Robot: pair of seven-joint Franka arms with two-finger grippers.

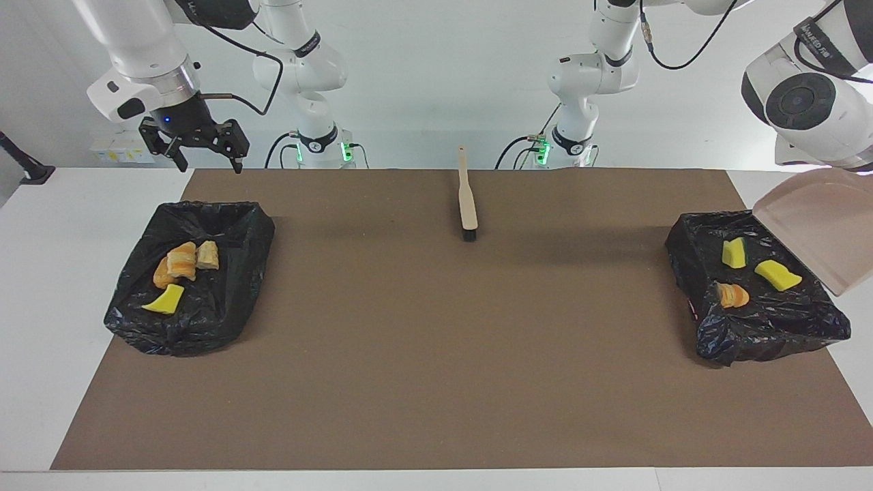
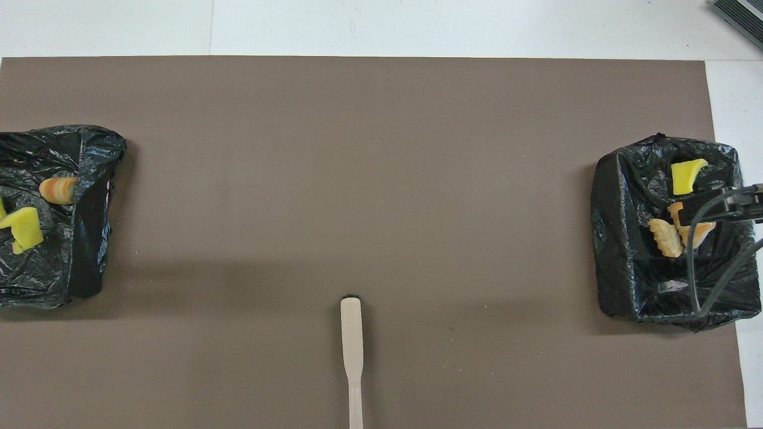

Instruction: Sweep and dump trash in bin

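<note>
The beige dustpan (image 1: 811, 225) hangs tilted and empty over the black-lined bin (image 1: 764, 331) at the left arm's end of the table. The left arm (image 1: 805, 102) holds it up; my left gripper itself is out of view. In that bin lie three pieces of trash: two yellow sponge chunks (image 1: 734, 252) (image 1: 777, 275) and a bread lump (image 1: 732, 294). A second bin (image 1: 204, 327) at the right arm's end holds bread lumps (image 1: 181, 260) and a yellow chunk (image 1: 166, 300). My right gripper (image 1: 209, 166) hovers open and empty above the table edge by that bin.
A beige brush (image 1: 468, 198) with black bristles lies on the brown mat (image 1: 436, 354) midway between the arms, its handle pointing to the robots. In the overhead view the brush (image 2: 351, 345) sits low at the middle and the bins (image 2: 36, 280) (image 2: 620, 250) sit at the two ends.
</note>
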